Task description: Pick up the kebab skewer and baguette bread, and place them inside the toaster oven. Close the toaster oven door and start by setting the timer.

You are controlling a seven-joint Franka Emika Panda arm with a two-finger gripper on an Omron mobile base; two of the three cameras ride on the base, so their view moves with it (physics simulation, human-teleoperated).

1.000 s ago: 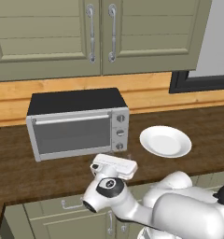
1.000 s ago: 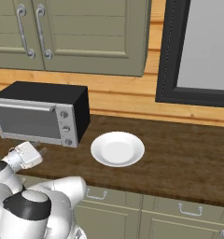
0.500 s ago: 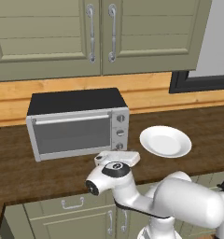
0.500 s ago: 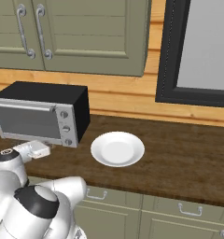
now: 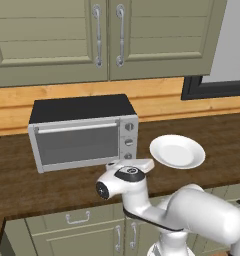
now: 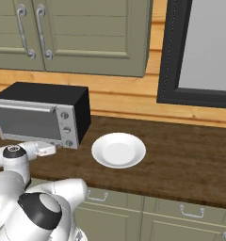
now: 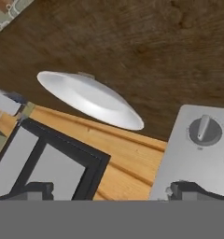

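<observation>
You are looking at a dark wooden counter (image 5: pixel 22 180) beneath green cabinets (image 5: pixel 107 37). The toaster oven (image 5: pixel 84 131), silver with a black top, sits at about ten o'clock from the arm's hand in the left base view, its door (image 5: pixel 77 144) shut flat against the front. A white plate (image 5: pixel 177 151) lies at two o'clock from the hand, just beside the oven's knob side, and it looks bare.

Your gripper (image 7: pixel 113 190) is spread fully wide and holds nothing. In the hand view, its dark fingertips (image 7: pixel 37 190) frame a round oven knob (image 7: pixel 205 130) at two o'clock and the plate at eleven o'clock.
</observation>
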